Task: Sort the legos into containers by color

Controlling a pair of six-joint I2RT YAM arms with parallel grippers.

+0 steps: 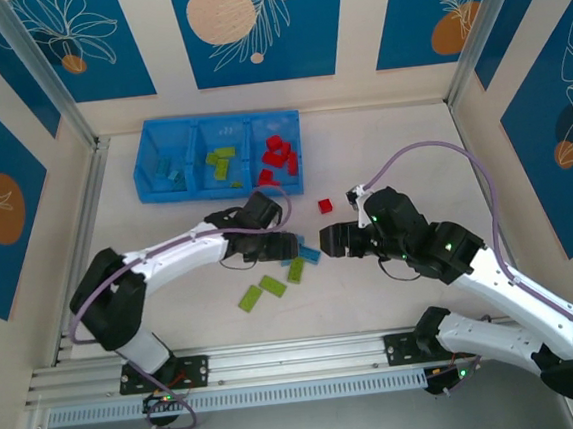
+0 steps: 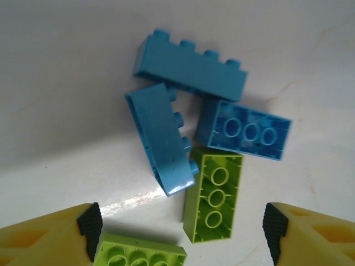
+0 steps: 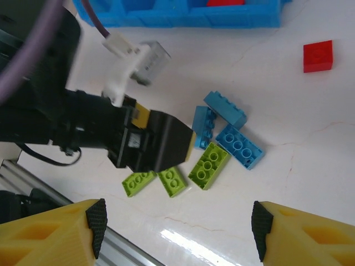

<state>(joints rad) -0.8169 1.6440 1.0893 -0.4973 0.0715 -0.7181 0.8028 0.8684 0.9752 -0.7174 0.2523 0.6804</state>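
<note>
Three light blue legos lie bunched on the white table, with a lime green lego just below them and another at the lower edge. My left gripper hovers open over this cluster, nothing between its fingers. My right gripper faces it from the right, also open and empty. One red lego lies alone behind the grippers. The blue tray of containers stands at the back left, holding blue, green and red bricks in separate compartments.
One more green lego lies toward the near edge, left of the cluster. The metal rail runs along the table's front. Walls close off the back and both sides.
</note>
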